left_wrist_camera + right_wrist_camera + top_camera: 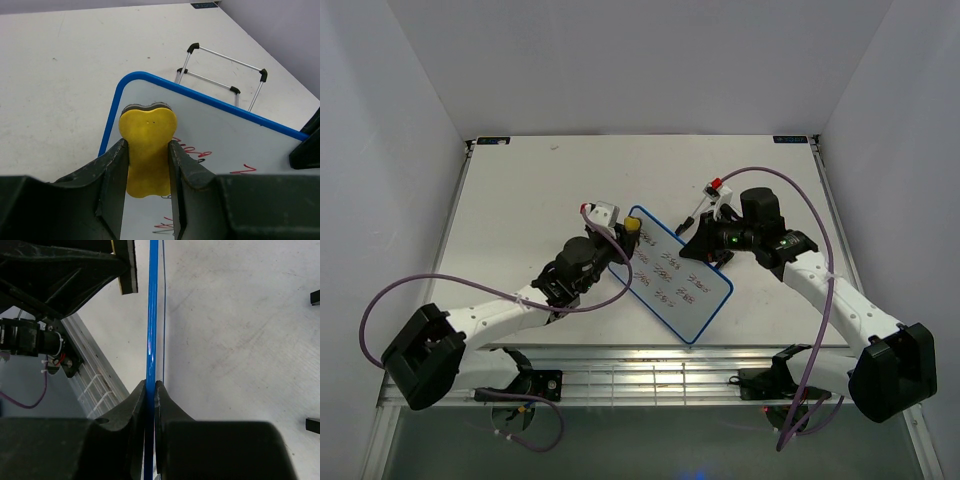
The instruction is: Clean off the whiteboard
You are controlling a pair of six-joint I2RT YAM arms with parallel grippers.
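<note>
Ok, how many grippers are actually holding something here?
2. The left gripper is shut on the yellow eraser at the whiteboard's far corner. The right gripper clamps the whiteboard's blue-framed edge. Neither grasp is hidden.

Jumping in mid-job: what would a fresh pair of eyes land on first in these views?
The blue-framed whiteboard at mid-table stands out first, its face covered in red scribbles. The left hand grips a yellow eraser at the board's far corner. The right hand pinches the board's thin blue edge on the far-right side.
</note>
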